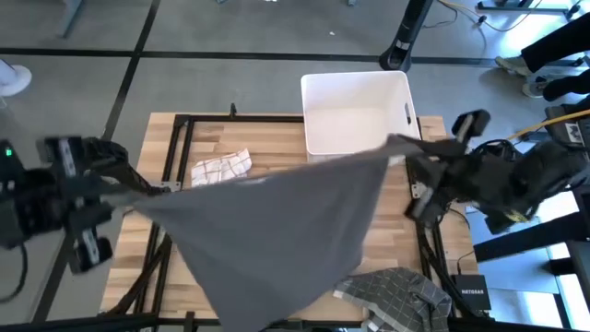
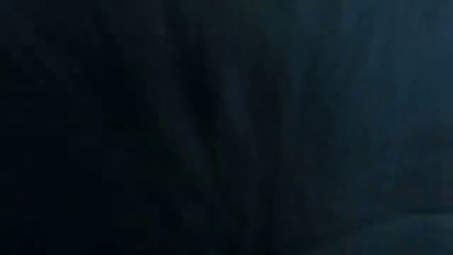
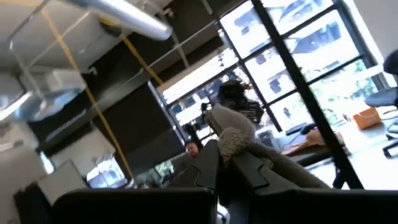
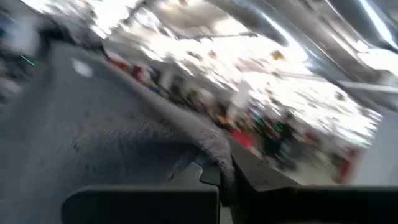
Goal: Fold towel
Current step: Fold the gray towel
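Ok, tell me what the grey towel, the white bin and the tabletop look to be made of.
Grey towel: soft woven cloth, matte; it sags and drapes between the left gripper and right gripper, and its pinched corner looks nubby in the left wrist view.
White bin: probably moulded plastic, smooth, with rounded corners and a handle slot.
Tabletop: light wood, likely laminated strips, with visible plank lines.

Grey towel (image 1: 277,221) blacks out low view; hides tabletop (image 1: 240,138).

"NETGEAR" on black box (image 1: 473,293)
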You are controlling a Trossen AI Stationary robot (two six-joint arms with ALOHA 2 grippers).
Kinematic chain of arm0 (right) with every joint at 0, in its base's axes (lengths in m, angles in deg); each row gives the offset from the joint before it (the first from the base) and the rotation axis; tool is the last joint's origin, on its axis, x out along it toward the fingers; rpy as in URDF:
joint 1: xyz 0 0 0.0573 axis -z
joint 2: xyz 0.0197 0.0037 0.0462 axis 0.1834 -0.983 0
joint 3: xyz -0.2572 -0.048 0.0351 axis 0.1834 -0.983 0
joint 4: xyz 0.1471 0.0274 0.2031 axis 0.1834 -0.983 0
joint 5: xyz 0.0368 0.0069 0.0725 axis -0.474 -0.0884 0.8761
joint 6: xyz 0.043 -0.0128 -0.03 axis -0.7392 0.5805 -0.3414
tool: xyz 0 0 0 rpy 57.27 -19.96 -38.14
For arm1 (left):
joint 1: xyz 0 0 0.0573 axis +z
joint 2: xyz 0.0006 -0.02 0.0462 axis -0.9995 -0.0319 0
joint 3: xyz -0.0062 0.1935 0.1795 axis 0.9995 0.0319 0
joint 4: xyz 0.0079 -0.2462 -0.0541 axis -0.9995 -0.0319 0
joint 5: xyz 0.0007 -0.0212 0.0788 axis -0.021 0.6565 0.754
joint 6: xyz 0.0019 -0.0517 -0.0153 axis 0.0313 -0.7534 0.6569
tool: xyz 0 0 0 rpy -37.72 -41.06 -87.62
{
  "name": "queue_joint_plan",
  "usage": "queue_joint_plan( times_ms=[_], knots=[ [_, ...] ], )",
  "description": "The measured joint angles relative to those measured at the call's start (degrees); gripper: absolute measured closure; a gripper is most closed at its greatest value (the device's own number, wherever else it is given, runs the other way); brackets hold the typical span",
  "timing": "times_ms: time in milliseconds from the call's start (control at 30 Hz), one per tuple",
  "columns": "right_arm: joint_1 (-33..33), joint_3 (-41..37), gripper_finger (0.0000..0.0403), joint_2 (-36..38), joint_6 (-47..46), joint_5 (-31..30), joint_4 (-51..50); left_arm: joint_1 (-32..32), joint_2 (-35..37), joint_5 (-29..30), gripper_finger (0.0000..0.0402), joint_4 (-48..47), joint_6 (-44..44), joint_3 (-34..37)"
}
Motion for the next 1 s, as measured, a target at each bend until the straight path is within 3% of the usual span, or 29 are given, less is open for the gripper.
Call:
queue_joint_plan(
  times_ms=[100, 200, 300, 533, 700, 1000],
  knots=[
    [3.08, -0.02, 0.0393, -0.04, -2.35, -6.2, -6.64, 1.34, 1.61, 2.42, 0.0396, -3.76, -3.85, 0.0],
    [6.45, -0.02, 0.0393, -0.04, -11.56, -7.69, -18.59, 3.08, 3.09, 7.7, 0.0396, -12.82, -12.5, 0.0],
    [9.65, -0.11, 0.0393, -0.09, -21.2, -7.55, -30.72, 4.84, 4.79, 12.86, 0.0396, -28.56, -24.94, 0.0],
    [18.15, -0.11, 0.0393, -0.11, -39.87, -1.49, -51.3, 5.67, 9.32, 16.69, 0.0396, -66.45, -56.04, 0.02],
    [24.37, -0.11, 0.0393, -0.46, -45.44, 2.86, -57.88, 5.68, 12.31, 16.9, 0.0396, -82.59, -71.3, 0.02],
    [28.67, -0.11, 0.0393, -3.08, -45.46, 8.85, -58.59, 5.68, 13.58, 16.9, 0.0396, -94.93, -87.83, 0.02]
  ],
)
